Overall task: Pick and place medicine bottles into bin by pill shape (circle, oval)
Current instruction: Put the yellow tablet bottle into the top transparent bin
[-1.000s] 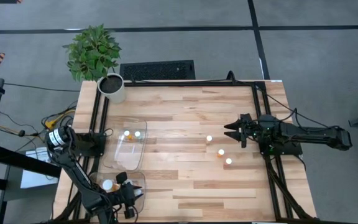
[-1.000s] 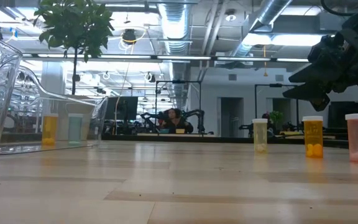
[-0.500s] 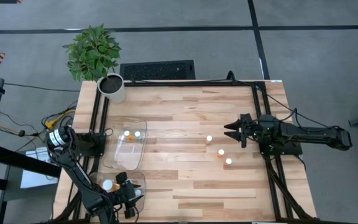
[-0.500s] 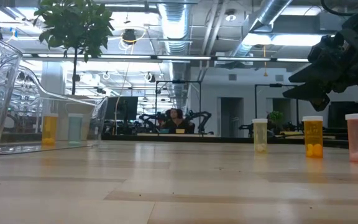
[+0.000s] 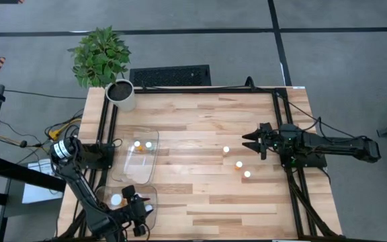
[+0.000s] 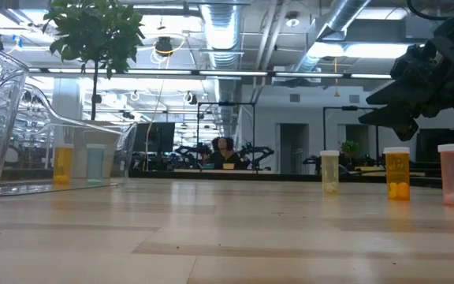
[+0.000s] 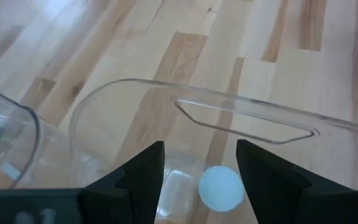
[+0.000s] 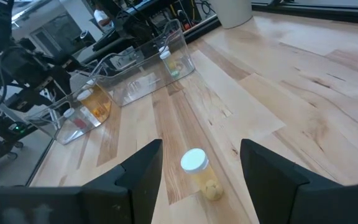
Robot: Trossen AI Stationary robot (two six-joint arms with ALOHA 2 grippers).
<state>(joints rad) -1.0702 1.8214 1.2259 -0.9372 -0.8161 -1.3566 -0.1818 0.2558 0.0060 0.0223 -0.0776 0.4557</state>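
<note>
Now released: left gripper [image 7: 201, 171] parted above bottle [image 7: 221, 186] in bin [image 7: 247, 115]; could snag the rim (if lifted carelessly).

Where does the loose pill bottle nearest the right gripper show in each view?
High view: pill bottle, right of centre, topmost of three.
Low view: pill bottle, leftmost of three at right.
Left wrist view: not in it.
Right wrist view: pill bottle, low centre.
Shared landmark: clear bin with two bottles; high, low, right wrist.
</note>
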